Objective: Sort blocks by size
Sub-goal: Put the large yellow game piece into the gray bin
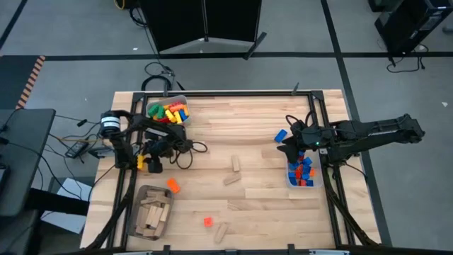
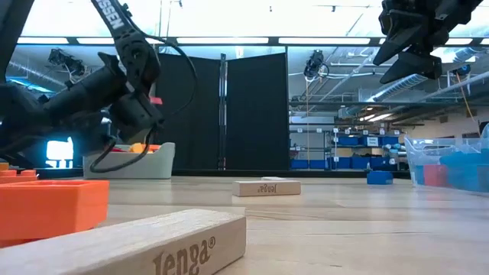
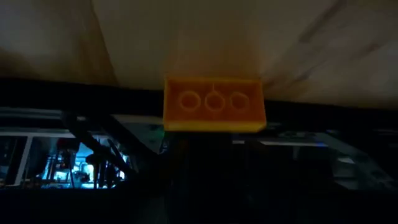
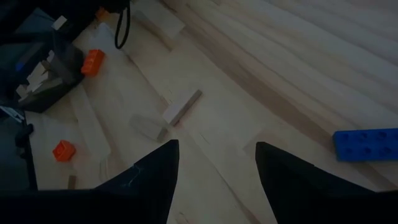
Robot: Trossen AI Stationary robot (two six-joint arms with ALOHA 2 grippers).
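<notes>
At the table's left side my left gripper (image 1: 151, 160) is shut on a yellow studded block (image 3: 213, 104), which shows at its tip in the high view (image 1: 155, 166). My right gripper (image 4: 217, 177) hangs open and holds nothing above the table's right side, near a blue block (image 1: 281, 134) lying flat on the wood. An orange block (image 1: 173, 185), a red one (image 1: 208, 222) and tan wooden pieces (image 1: 236, 164) (image 1: 221, 230) lie loose on the table. My left gripper holds the yellow block with its hollow underside (image 3: 213, 102) and three round tubes facing the wrist camera. The fingers are lost in the dark, so which faces they pinch cannot be told. In the low view that gripper (image 2: 141, 114) hangs above the table top.
A bin of mixed coloured blocks (image 1: 168, 113) stands at the far left. A grey bin of wooden pieces (image 1: 151, 211) is at the near left, and a clear bin of blue and red blocks (image 1: 304, 172) at the right. Cables lie beside the left arm.
</notes>
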